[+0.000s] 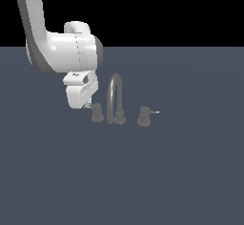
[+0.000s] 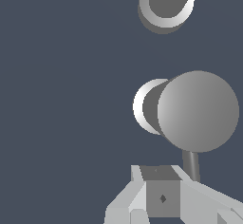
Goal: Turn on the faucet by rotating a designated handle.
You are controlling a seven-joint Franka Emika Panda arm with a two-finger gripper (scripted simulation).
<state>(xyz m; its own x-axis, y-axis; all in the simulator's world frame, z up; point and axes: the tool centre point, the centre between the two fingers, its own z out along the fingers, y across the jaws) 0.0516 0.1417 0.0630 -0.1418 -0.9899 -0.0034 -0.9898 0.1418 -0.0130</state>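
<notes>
I am hovering my gripper (image 1: 87, 106), its opening hidden from me, just beside the handle (image 1: 97, 113), whose thin lever (image 2: 191, 166) is pointing toward my fingers.

A flat, dark blue-grey floor (image 1: 181, 181) carries the faucet (image 1: 115, 100), whose arched spout rises from a round base. The handle (image 1: 97, 113) stands on one side, a twin knob (image 1: 144, 117) on the other.
</notes>
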